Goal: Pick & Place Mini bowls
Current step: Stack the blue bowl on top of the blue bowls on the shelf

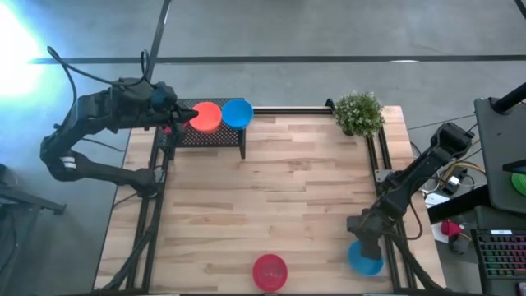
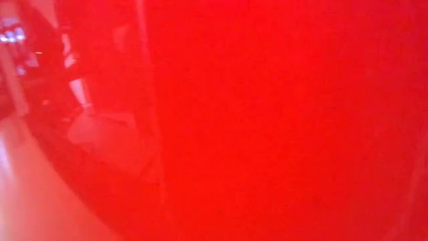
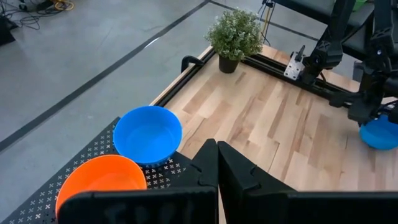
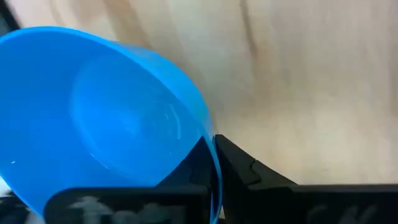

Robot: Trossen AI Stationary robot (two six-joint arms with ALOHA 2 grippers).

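high view: my right gripper [image 1: 365, 249] sits low at the near right corner of the table [image 1: 312, 197], its fingers pinched on the rim of a blue bowl [image 1: 364, 260], one finger inside the wall and one outside. i take that rim hold to be the only one a shallow bowl allows, and i judge this to be the start of a lift. my left gripper [image 1: 168, 115] waits at the far left, its fingers pressed together on nothing, just beside the black perforated rack [image 1: 215, 136] where an orange bowl [image 1: 205, 116] and a second blue bowl [image 1: 237, 113] rest side by side and touching, seemingly the collecting spot. a red bowl [image 1: 269, 270] lies alone at the near edge, well apart from both grippers, and a potted plant [image 1: 358, 113] stands at the far right corner.

the right wrist view alone shows the pinch, the blue wall [image 4: 106, 118] tilted against the wood. the left wrist view gives the rack bowls' empty hollows and my right arm far across the table. the low view offers only a sheet of red, probably that near-edge bowl standing right against the lens.
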